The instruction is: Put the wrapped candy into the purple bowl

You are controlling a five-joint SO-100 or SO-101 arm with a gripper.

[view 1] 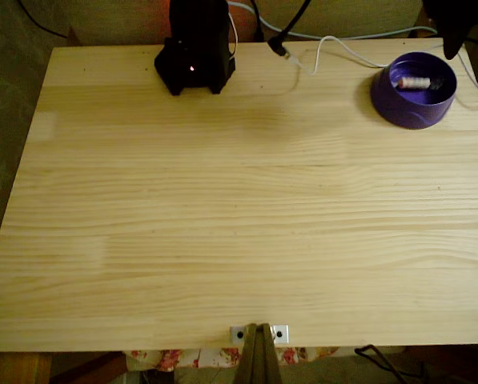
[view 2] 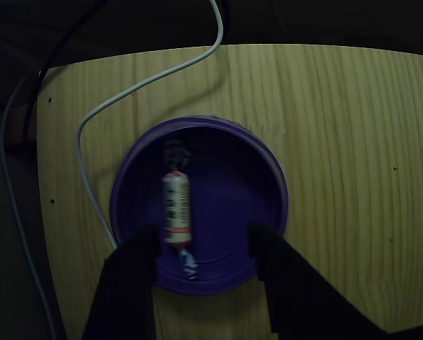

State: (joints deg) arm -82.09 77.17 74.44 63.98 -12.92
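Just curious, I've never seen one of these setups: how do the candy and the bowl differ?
The wrapped candy is small, oblong and mostly white with twisted ends; the purple bowl is far larger, round and deep purple. The candy lies inside, while the bowl stands on the wooden table. Both sit under the gripper, whose jaws are spread apart.

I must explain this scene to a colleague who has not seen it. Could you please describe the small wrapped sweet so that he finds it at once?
On the pale wooden table, look to the far right corner in the fixed view, where a round deep-purple plastic bowl stands beside a white cable. The small oblong wrapped candy lies inside this bowl. Its white wrapper with twisted ends is the one light thing against the dark purple.
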